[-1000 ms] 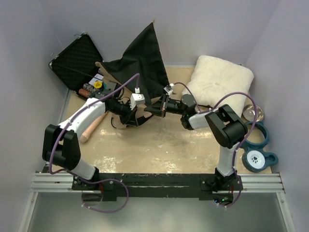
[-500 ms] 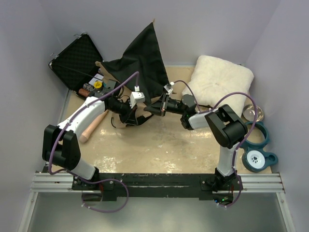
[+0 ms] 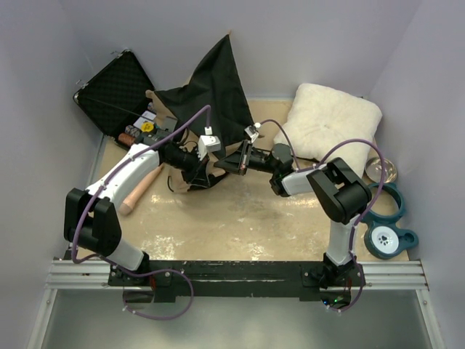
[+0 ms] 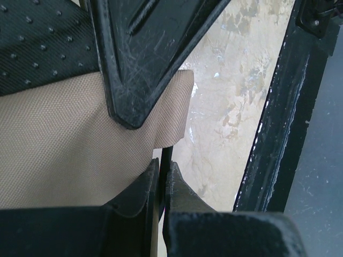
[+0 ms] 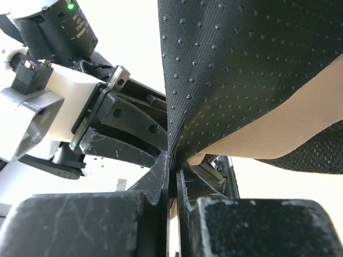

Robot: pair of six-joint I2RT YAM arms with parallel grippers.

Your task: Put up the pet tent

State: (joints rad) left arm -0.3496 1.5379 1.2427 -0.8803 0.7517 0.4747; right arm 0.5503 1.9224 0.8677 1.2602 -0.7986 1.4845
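Pet tent fabric stands bunched at the back of the table, its black dotted underside rising in a peak toward the rear wall, between the open black case on the left and the white fluffy cushion on the right. Its lower edge hangs down to the middle of the table, where both arms meet it.

The left gripper has its fingers pressed together on a thin dark edge just below the corner of the tan fabric; whether that is a pole or a seam cannot be told. The right gripper is closed tight on a low fold of the black dotted cloth, with a tan band showing beside it. The two grippers sit just beside each other, nearly tip to tip.

The case leans open against the left wall, its lid lined with dimpled foam. Its lower half holds several small items, among them a yellow round piece and a brown one. At the right edge a teal double bowl stand lies flat, with a clear bowl at its far end and a white paw-print disc in its near ring. A peach-coloured stick lies on the table under the left arm.
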